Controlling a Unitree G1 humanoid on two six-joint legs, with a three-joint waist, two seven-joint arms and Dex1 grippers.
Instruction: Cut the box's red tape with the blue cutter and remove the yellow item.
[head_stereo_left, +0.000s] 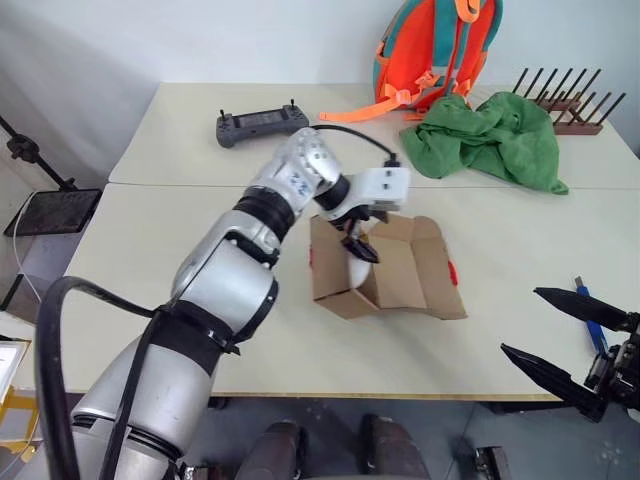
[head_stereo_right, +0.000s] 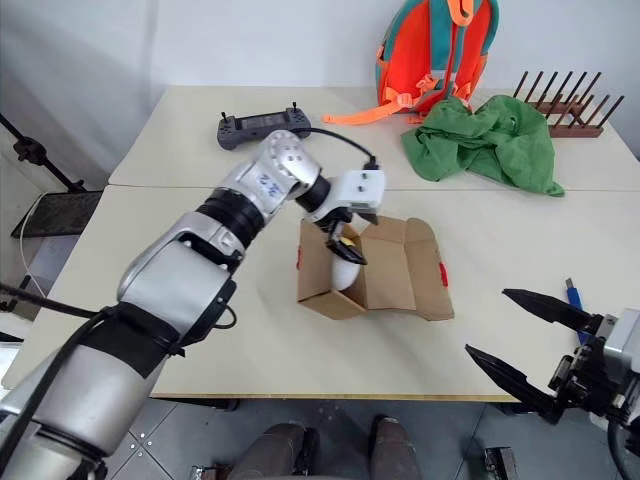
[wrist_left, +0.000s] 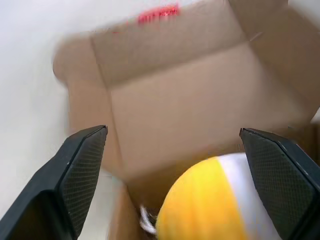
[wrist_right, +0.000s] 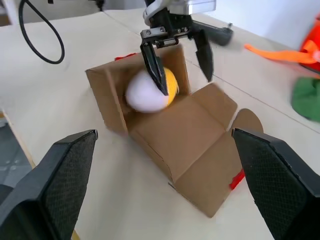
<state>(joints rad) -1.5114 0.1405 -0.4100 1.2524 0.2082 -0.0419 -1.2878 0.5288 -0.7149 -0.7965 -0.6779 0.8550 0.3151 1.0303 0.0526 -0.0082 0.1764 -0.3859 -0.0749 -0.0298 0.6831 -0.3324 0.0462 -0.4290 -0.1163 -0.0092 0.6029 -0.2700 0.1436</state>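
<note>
Brown box (head_stereo_left: 400, 275), one; one yellow item (wrist_right: 150, 90) inside.

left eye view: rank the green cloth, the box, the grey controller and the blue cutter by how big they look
1. green cloth and box: look about alike, too close to rank
2. grey controller
3. blue cutter, partly hidden
</note>
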